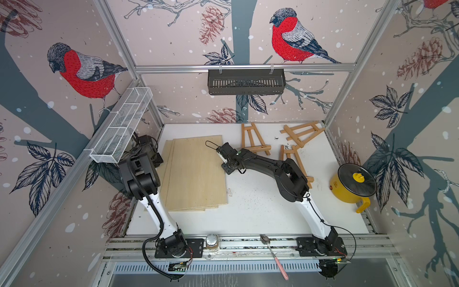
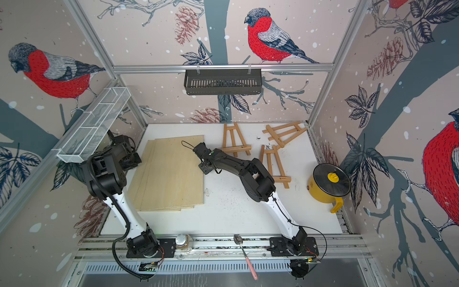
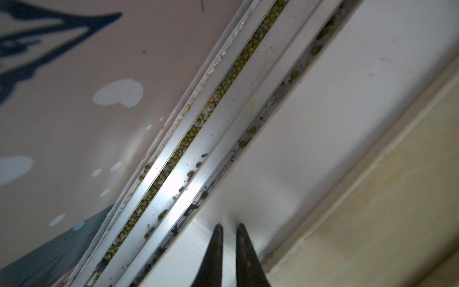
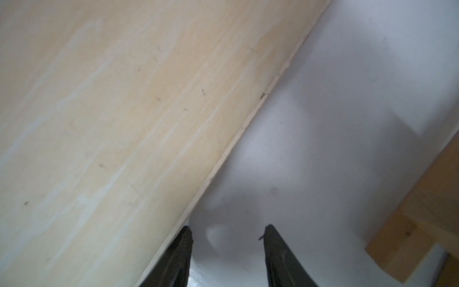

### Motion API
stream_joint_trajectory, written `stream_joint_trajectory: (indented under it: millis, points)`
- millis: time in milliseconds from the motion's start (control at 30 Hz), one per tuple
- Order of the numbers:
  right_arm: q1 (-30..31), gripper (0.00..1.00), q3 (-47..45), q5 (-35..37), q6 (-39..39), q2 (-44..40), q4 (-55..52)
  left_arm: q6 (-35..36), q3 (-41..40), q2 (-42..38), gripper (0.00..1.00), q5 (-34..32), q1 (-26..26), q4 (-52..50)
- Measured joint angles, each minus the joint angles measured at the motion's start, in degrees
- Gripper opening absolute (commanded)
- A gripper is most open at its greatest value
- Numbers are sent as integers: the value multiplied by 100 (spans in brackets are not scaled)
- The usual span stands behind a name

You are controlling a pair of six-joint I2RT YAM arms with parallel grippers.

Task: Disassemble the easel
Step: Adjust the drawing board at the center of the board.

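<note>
Three small wooden easels lie flat on the white table (image 1: pixel 248 213): one at the back middle (image 1: pixel 253 139), one at the back right corner (image 1: pixel 301 133), and one partly under my right arm (image 1: pixel 296 159). My right gripper (image 4: pixel 229 228) points down over bare table beside the edge of a stack of thin wooden boards (image 1: pixel 196 174). It is open and holds nothing. A corner of an easel (image 4: pixel 409 236) shows close by in the right wrist view. My left gripper (image 3: pixel 229 225) is slightly open and empty, by the table's left edge rail, and is mostly hidden under the arm in both top views.
A yellow pot with a dark lid (image 1: pixel 355 184) stands at the right edge. A white mesh basket (image 1: pixel 121 124) hangs over the left arm, and a black basket (image 1: pixel 246 82) hangs on the back rail. A spoon (image 1: pixel 273 253) and a jar (image 1: pixel 212 241) sit on the front rail. Green beans fill the rail's slot (image 3: pixel 223 111).
</note>
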Motion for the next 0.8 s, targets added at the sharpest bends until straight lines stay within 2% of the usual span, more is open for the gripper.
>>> stream_joint_trajectory:
  millis: [800]
  points:
    - [175,50,1108,-256,-166,708,-24,-42,2,0,14,63,-2,4]
